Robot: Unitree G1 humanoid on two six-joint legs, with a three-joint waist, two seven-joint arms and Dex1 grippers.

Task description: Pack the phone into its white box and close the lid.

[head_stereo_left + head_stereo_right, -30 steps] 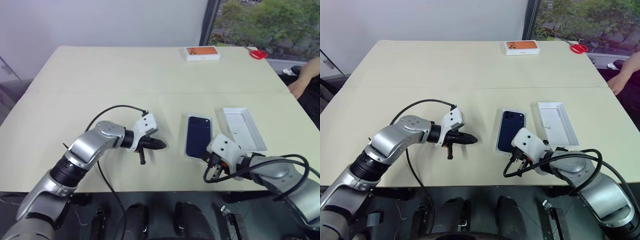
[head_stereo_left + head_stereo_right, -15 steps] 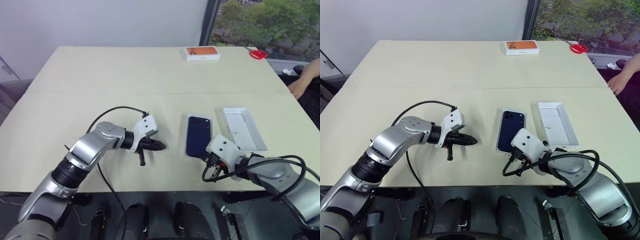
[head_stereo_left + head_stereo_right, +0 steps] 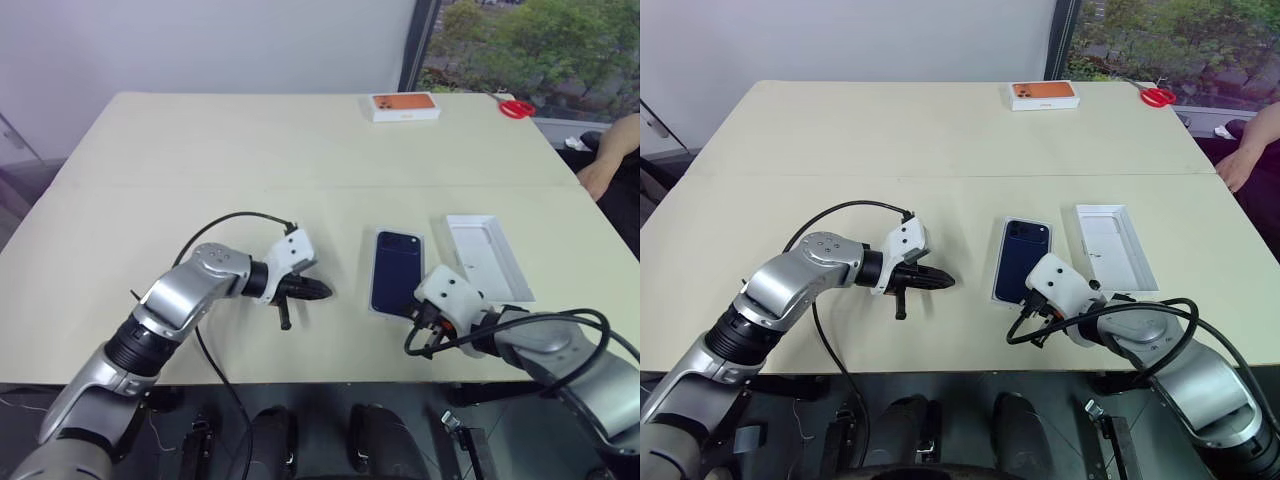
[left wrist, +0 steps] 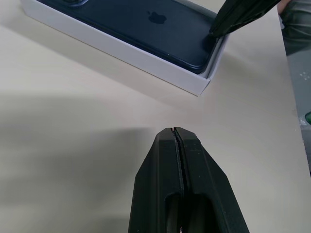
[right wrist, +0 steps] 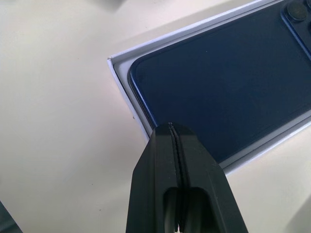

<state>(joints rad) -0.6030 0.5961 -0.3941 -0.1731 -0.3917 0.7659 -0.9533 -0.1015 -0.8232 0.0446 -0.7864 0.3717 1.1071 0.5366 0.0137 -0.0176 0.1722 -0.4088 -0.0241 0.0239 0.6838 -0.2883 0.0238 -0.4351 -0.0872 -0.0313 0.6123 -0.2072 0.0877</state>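
- The phone (image 3: 397,271) lies back-side up inside the white box (image 4: 146,61), its camera cluster at the far end, on the near half of the pale table (image 3: 250,150).
- The lid (image 3: 488,258) lies open-side up just to the right of the box, close beside it but apart — the box is not yet covered.
- The right gripper (image 5: 171,127) has its two black fingers pressed together with nothing between them; its tip is at the phone's near corner, over the edge of the box.
- The left gripper (image 4: 174,132) is likewise closed and empty — it hovers above bare table to the left of the box, pointing towards it.
- At the far edge of the table sit an orange-topped box (image 3: 404,105) and red scissors (image 3: 517,108).
- A person's arm (image 3: 610,150) shows at the right edge of the scene.
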